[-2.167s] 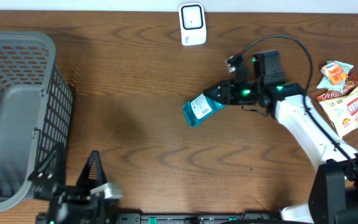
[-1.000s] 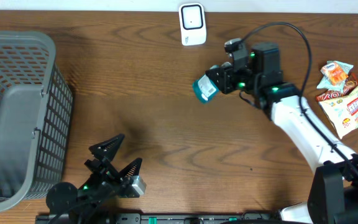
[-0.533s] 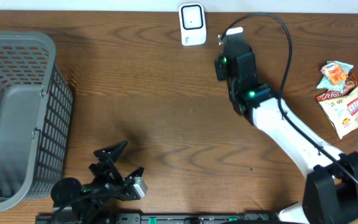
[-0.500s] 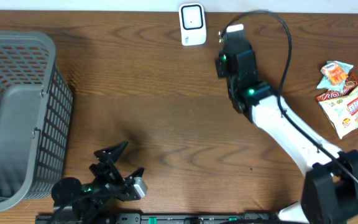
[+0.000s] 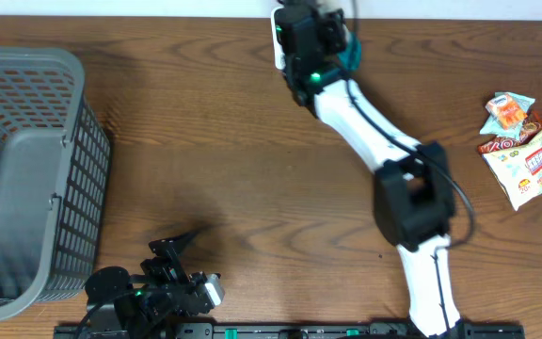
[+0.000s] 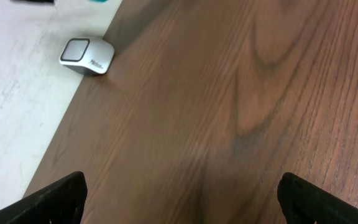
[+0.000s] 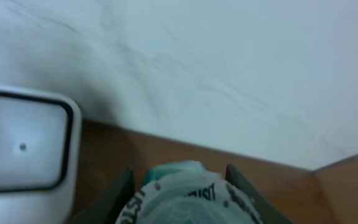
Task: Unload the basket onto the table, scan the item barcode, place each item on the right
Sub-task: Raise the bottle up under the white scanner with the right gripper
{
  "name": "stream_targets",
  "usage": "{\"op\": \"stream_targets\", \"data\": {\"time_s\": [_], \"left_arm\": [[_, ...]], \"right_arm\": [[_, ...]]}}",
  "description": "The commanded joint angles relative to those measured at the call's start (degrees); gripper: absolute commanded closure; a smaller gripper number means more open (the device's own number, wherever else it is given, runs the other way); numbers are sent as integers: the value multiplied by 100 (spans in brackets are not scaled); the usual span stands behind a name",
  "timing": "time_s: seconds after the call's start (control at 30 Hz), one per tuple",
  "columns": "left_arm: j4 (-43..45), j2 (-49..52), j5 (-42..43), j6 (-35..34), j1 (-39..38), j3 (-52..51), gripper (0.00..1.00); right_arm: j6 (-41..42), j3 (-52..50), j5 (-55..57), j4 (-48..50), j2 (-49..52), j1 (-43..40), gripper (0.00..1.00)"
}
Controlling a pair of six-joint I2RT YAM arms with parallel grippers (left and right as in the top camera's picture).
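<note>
Right gripper [image 7: 179, 190] is pinching the teal bottle [image 7: 174, 171] by the scanner [image 7: 23, 140]. It's probably rigid, slick and liquid-heavy, so I'd be gripping mid-body. Left gripper [image 6: 185, 196] is gaping wide.

Overhead view: bright, even light, sharp focus; a soft shadow lies on the table [image 5: 205, 141] right of the basket [image 5: 26, 160]. Left wrist view: adequately lit, slightly soft. Right wrist view: blurred throughout; the bottle [image 7: 185, 193] near the lens is out of focus.
</note>
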Motion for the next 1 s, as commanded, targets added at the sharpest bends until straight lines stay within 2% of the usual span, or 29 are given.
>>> {"op": "stream_targets", "data": {"time_s": [0.0, 0.27, 0.5, 0.6, 0.8, 0.9, 0.97], "left_arm": [[-22, -31, 94, -92, 31, 7, 2], [-24, -31, 94, -92, 31, 7, 2], [-24, -31, 94, -92, 31, 7, 3], [-24, -31, 96, -92, 31, 7, 2], [-22, -31, 96, -92, 31, 7, 2], [-22, -31, 96, -92, 31, 7, 2], [-22, -31, 96, -92, 31, 7, 2]], "right_arm": [[-920, 1121, 658, 271, 667, 149, 99], [-3016, 3045, 922, 1480, 2514, 315, 99], [-3285, 3250, 920, 1893, 2826, 450, 99], [-3869, 3250, 1080, 2236, 2826, 452, 99], [-3912, 3252, 1908, 2164, 2627, 190, 99], [-3567, 3250, 2614, 1510, 2455, -219, 99], [-3027, 3248, 2872, 835, 2396, -514, 99]]}}
